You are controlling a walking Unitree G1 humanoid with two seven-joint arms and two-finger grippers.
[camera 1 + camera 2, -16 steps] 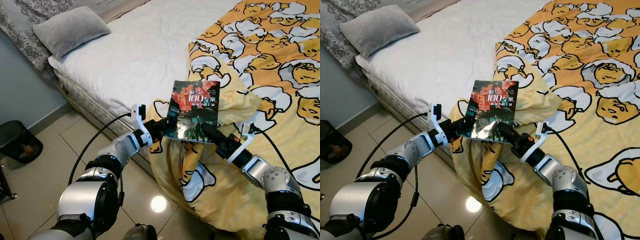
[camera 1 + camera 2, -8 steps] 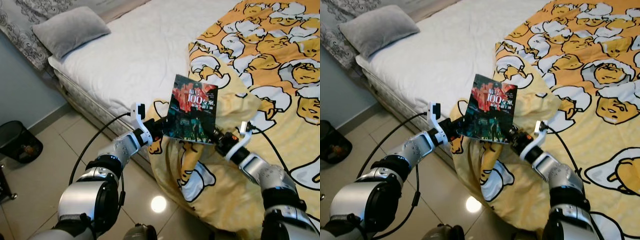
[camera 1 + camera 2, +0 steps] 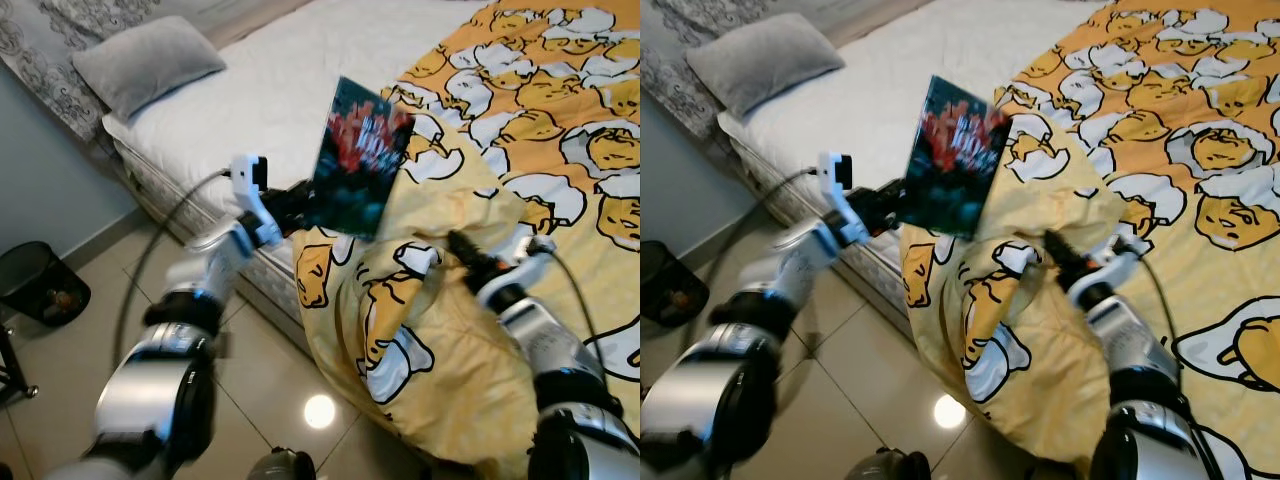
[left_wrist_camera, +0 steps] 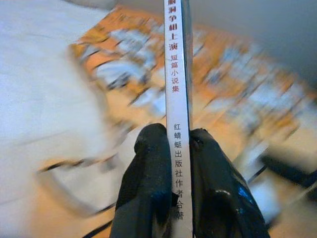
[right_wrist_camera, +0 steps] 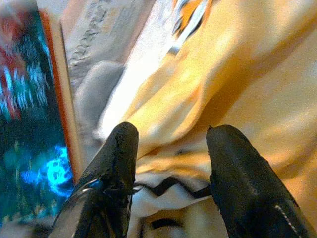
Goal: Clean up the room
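While the floor is glossy beige tile (image 3: 70, 350), most of what's ahead is a bed with a white mattress sheet (image 3: 270, 90), a grey pillow (image 3: 145, 62) up by the headboard, and a black mesh wastebasket (image 3: 38, 285) sitting well off to the left of the left gripper (image 3: 300, 200) down by the grey wall. That left gripper is clamped on the lower spine of a dark paperback book with a red-and-teal cover (image 3: 358, 158), and the wrist view has both black fingers (image 4: 148, 173) pinching the white spine. Book's held upright just off the bed edge, right above the yellow duvet with the white-and-orange egg cartoon print (image 3: 500, 130) that spills over the side. To the right of the book, the right gripper (image 3: 462, 248) hovers over the duvet fold with its fingers spread, nothing in them. Half a second ago both grippers were on the book; now the right one has let go and the left has swung it up and to the left.
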